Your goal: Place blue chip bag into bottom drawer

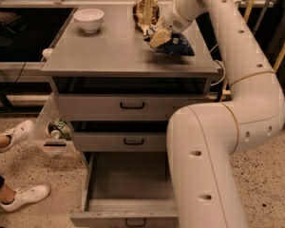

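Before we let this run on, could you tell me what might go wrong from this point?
1. The hand rests at the left end of the blue chip bag; a weak hold on the glossy bag could let it slip.
2. The brown-and-gold snack bag stands just behind the hand and could be knocked on lifting.
3. The bottom drawer is open, but the bulk of the arm covers its right side, so the way down may be tight.

The claw (pixel 157 38) sits at the blue chip bag (pixel 177 46) on the cabinet top (pixel 109 51), bottom drawer (pixel 128 182) open below.
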`<state>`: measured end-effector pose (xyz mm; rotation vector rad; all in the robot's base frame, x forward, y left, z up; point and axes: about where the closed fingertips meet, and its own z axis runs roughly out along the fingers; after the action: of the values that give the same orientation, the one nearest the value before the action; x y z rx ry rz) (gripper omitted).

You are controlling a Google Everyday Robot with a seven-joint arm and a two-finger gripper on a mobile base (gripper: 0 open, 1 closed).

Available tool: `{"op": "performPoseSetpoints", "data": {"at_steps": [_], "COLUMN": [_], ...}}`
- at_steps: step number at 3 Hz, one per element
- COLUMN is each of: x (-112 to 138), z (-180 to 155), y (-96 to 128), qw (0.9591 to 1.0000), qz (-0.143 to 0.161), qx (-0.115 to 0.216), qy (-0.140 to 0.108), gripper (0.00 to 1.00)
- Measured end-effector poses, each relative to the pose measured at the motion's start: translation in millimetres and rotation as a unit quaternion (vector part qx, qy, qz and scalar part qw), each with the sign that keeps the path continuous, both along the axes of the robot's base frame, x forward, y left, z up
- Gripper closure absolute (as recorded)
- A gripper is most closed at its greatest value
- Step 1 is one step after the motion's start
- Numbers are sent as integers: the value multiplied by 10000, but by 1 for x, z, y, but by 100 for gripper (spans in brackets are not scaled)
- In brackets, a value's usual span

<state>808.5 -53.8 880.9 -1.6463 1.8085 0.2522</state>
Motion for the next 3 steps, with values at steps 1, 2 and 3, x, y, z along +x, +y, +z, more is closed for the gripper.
{"op": "performPoseSetpoints", "data": {"at_steps": [1,2,3], "x": [-34,-74,-144], "z": [58,109,166], "y": [-13,-33,-51], "qw": [9989,9988,9968], "qz": [226,157,65], "qx": [366,266,-214], "qy": [-193,-372,-763], "gripper": [100,100,100]}}
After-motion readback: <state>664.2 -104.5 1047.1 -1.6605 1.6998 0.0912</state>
